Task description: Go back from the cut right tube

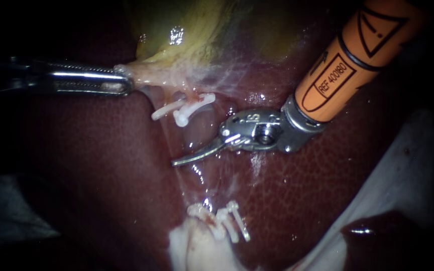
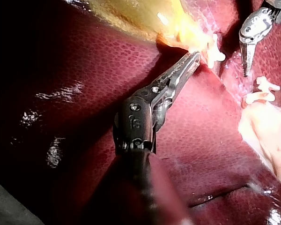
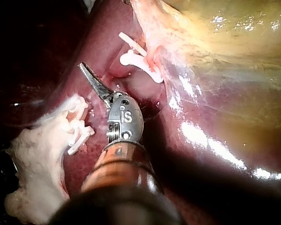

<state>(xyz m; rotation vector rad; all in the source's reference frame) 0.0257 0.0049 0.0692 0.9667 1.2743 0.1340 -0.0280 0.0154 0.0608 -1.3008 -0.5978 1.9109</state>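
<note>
My left instrument [image 1: 122, 83] comes in from the left, its jaws shut on the pale neck of the yellow-green gallbladder [image 1: 202, 35]. My right instrument [image 1: 177, 161], on an orange shaft from the upper right, has curved blades lying together over the liver [image 1: 327, 190]. Its tip sits between two groups of white clips, the upper clips [image 1: 184, 111] below the gallbladder's neck and the lower clips [image 1: 227, 223]. A thin translucent strip of tissue runs between the groups. The right wrist view shows the blades [image 3: 85, 70] beside the upper clips [image 3: 136, 61], touching nothing.
A lump of pale whitish tissue [image 1: 192, 248] lies by the lower clips. A white sheet [image 1: 403, 175] borders the liver at the right, with a dark red lobe of liver below it.
</note>
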